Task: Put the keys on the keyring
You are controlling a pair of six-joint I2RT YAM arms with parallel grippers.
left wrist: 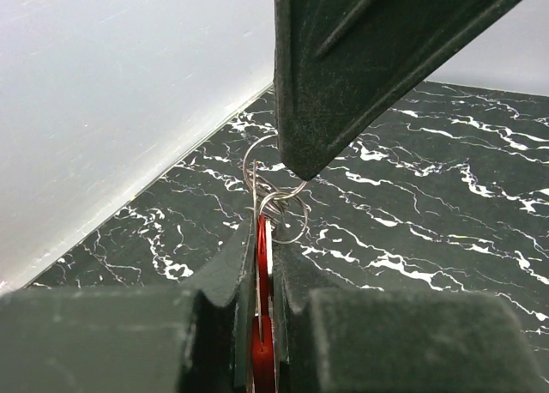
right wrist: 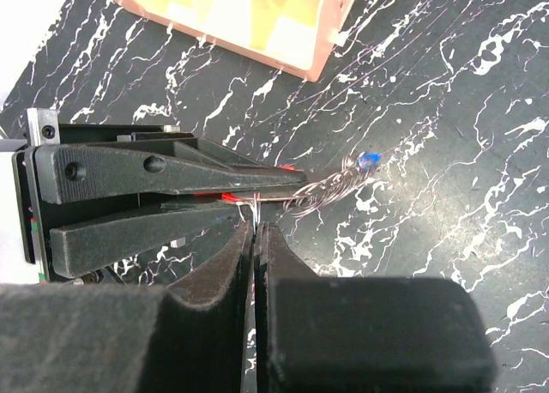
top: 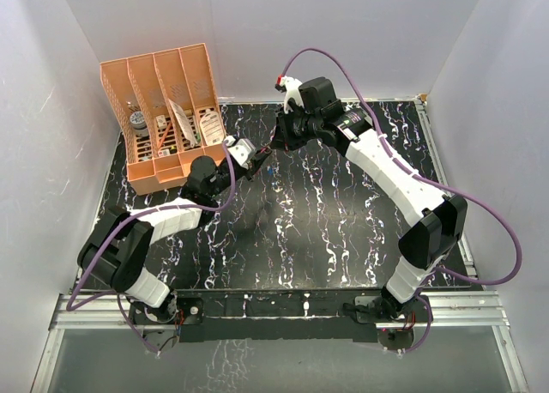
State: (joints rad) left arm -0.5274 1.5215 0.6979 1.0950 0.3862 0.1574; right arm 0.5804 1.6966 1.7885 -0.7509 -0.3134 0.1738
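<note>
My left gripper (top: pixel 254 162) (left wrist: pixel 266 230) is shut on the keyring (left wrist: pixel 262 269), seen edge-on as a red strip with a whitish band between the pads. Thin silver wire rings (left wrist: pixel 280 197) hang at its tip. My right gripper (top: pixel 276 142) (right wrist: pixel 257 228) meets it from the far side and is shut on one of those wire rings (right wrist: pixel 268 206). The blue-headed key (right wrist: pixel 369 160) (top: pixel 269 168) dangles, blurred, at the end of the wire rings (right wrist: pixel 330 185). The red-headed key does not show clearly. The right finger (left wrist: pixel 343 75) fills the top of the left wrist view.
An orange slotted organizer (top: pixel 163 110) (right wrist: pixel 257 24) with small items stands at the back left, close to both grippers. White walls (top: pixel 506 84) enclose the black marbled table (top: pixel 326 230) on three sides.
</note>
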